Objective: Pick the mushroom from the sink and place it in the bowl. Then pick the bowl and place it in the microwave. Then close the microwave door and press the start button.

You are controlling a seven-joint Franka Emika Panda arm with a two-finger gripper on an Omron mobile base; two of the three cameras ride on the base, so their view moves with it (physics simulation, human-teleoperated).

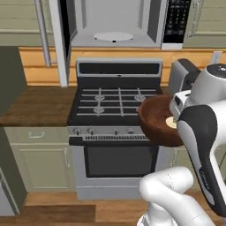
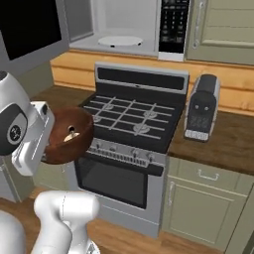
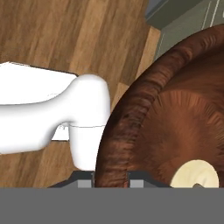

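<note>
Wooden counter [image 2: 233,144] runs either side of black gas stove [image 1: 117,103]. Right section: dark toaster-like appliance [image 2: 202,109] stands directly on it, near the stove's right edge, close to the far wall. Left section [image 1: 37,106] lies beside the stove. Wood plank floor [image 1: 57,212] below the cabinets.

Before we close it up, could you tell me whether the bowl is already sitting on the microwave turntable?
No, the bowl hangs in front of the stove, below the microwave.

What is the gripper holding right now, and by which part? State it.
The gripper is shut on the wooden bowl, pinching its thick rim at the near edge; the mushroom lies inside.
</note>
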